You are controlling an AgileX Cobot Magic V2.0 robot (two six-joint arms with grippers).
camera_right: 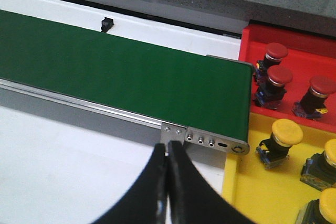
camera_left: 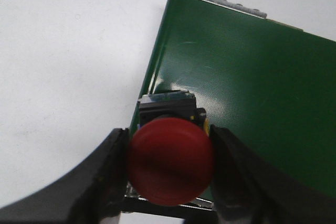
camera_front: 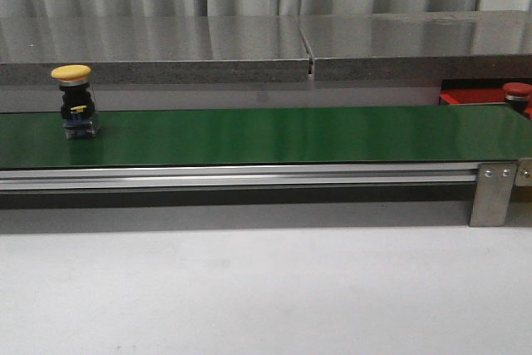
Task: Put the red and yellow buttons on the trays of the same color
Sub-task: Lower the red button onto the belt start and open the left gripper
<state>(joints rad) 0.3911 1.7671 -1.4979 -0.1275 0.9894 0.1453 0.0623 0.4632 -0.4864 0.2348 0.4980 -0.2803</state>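
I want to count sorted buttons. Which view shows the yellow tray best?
The right wrist view: the yellow tray lies open to the camera beside the red tray, with three yellow buttons on it. The front view shows only a sliver of the red tray; the left wrist view shows neither tray.

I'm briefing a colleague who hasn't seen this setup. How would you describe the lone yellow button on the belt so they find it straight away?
Start at the long green belt crossing the front view and follow it to its left end. There the yellow button stands upright on the belt, a yellow domed cap on a dark body. It is the only button standing on the belt there; the other yellow ones lie in the yellow tray past the belt's right end.
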